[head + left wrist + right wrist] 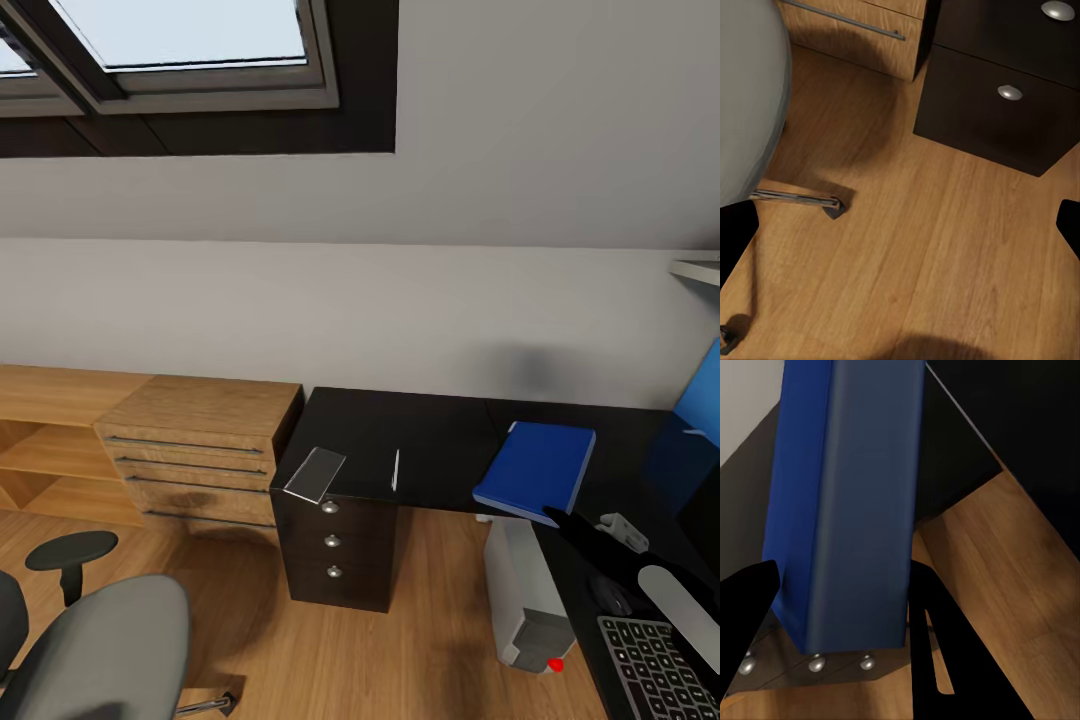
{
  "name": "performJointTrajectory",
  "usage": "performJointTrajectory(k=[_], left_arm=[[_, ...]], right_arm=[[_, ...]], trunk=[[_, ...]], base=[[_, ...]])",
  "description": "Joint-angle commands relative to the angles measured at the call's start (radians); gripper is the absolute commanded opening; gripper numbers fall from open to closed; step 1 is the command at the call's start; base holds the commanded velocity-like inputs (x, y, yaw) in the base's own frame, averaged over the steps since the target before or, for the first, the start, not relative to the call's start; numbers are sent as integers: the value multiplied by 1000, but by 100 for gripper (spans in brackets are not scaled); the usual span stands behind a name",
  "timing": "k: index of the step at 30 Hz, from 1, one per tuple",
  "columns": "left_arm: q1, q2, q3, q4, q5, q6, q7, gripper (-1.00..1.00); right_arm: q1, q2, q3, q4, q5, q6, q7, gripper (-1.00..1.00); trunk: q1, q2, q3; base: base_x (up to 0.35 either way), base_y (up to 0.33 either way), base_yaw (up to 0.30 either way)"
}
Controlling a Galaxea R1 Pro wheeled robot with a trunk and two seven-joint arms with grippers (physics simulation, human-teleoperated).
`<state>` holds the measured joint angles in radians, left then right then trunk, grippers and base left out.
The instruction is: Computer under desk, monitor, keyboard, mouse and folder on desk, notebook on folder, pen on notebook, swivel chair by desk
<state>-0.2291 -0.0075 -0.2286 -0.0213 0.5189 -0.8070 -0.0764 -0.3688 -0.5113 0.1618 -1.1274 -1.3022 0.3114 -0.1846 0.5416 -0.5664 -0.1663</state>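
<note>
Head view: the folder (537,468) is held up in the right gripper above the glossy black top of the desk (420,440), its near edge at the desk's front edge, directly above the computer (527,590), which stands on the wooden floor (430,640) under the desk. Right gripper (560,519) sits at the folder's near right corner; in the right wrist view its two black fingers (934,645) stand one on each side of the blue folder (851,510), pressing on it from both sides, so the claw reads as clenched on the folder. Keyboard (655,665) lies on the desk at the lower right of the head view, partly under the right arm. A grey flat object (316,473) and a thin pale stick (396,469) rest on the desk's left part, above the drawers (335,545); too small to identify. Swivel chair (95,640) stands on the floor, well apart from the desk. Left wrist view: left gripper fingertips (736,236) far apart, claw released, over bare floor beside the chair's chrome base (799,199).
</note>
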Motion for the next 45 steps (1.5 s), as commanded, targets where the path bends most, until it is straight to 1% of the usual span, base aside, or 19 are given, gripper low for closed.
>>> performJointTrajectory(k=[1, 14, 19, 25, 38, 42, 44, 45], left_arm=[[-1, 0, -3, 1, 11, -3, -8, 100], [-1, 0, -3, 1, 12, -3, -8, 100], [-1, 0, -3, 1, 11, 30, -7, 100], [-1, 0, -3, 1, 11, 38, -6, 100], [-1, -1, -3, 1, 11, 39, -6, 100], [-1, -1, -3, 1, 10, 38, -7, 100], [-1, -1, -3, 1, 10, 38, -8, 100], [-1, -1, -3, 1, 10, 38, -8, 100]], right_arm=[[-1, -1, 2, -2, -9, 0, -8, -100], [-1, -1, 2, -2, -9, 0, -7, -100], [-1, -1, 2, -2, -9, 0, -7, -100], [-1, -1, 1, -2, -9, 0, -8, -100], [-1, 0, 3, 1, -9, -1, -7, -100], [-1, 0, 3, 11, -9, -3, -7, -100], [-1, 0, 3, 19, -9, -18, -7, -100], [-1, 0, 3, 30, -8, -44, -8, -100]], trunk=[[0, -2, -2], [0, -2, -2], [0, -2, -2], [0, -2, -2], [0, -2, 6], [0, -2, 6], [0, -2, 6], [0, -2, 6]], base=[[0, 0, 0], [0, 0, 0], [0, 0, 0], [0, 0, -4], [0, 0, -190], [50, 0, -91], [98, 0, -22], [51, 0, -9]])
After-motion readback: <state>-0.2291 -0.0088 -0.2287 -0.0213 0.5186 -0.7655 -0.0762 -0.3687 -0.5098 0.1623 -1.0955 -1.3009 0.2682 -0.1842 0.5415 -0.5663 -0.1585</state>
